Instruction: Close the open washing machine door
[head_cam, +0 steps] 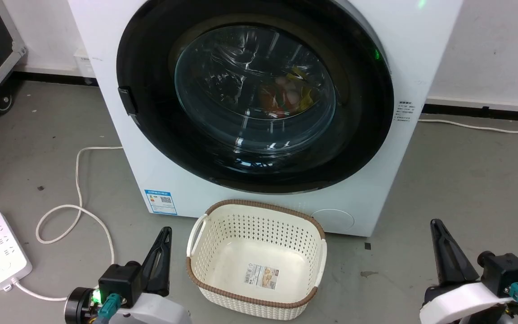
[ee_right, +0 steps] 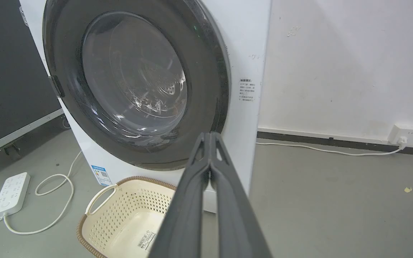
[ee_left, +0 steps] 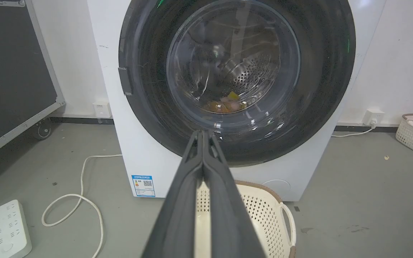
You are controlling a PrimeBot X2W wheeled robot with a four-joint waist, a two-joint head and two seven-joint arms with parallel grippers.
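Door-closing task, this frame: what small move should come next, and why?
Probably none beyond backing away: the washing machine door looks flush against the washing machine, and the left end effector and right end effector sit shut, low and clear of it.

The left gripper [head_cam: 165, 232] is hanging low at the lower left of the head view, its two long dark fingers pressed together into one point and tilting slightly rightward above the pale left forearm [head_cam: 162, 312]. The right gripper [head_cam: 436, 228] is mirroring it at the lower right, fingers likewise meeting, leaning slightly leftward above the white right forearm [head_cam: 461, 300].
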